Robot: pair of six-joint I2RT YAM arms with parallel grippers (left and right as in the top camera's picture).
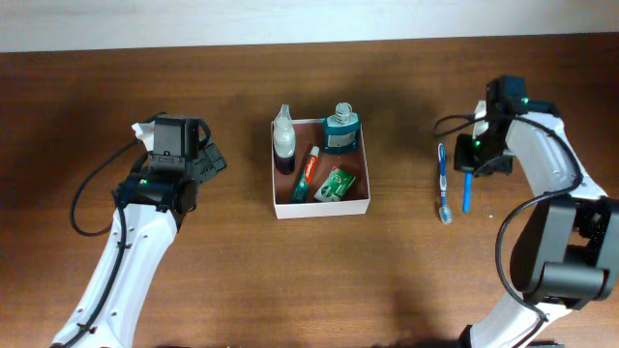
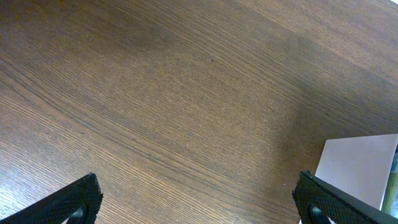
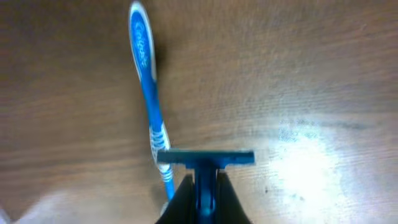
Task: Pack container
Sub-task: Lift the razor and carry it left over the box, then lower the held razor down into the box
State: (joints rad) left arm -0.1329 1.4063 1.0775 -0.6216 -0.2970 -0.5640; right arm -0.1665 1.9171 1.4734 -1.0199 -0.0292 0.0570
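Note:
The container (image 1: pixel 324 209), a square white-walled box, sits at the table's middle. It holds a clear bottle (image 1: pixel 283 140), a toothpaste tube (image 1: pixel 307 174), a teal mouthwash bottle (image 1: pixel 340 130) and a green packet (image 1: pixel 336 184). My right gripper (image 1: pixel 476 164) is shut on a blue razor (image 1: pixel 466 193), seen close in the right wrist view (image 3: pixel 205 157) between the fingers (image 3: pixel 202 196), low over the table. A blue and white toothbrush (image 1: pixel 443 184) lies just left of the razor (image 3: pixel 146 74). My left gripper (image 1: pixel 211 159) is open and empty left of the container (image 2: pixel 357 168), fingers wide (image 2: pixel 199 202).
The brown wooden table ends at a pale wall along the back. Black cables loop beside both arms. The right arm's base stands at the front right corner.

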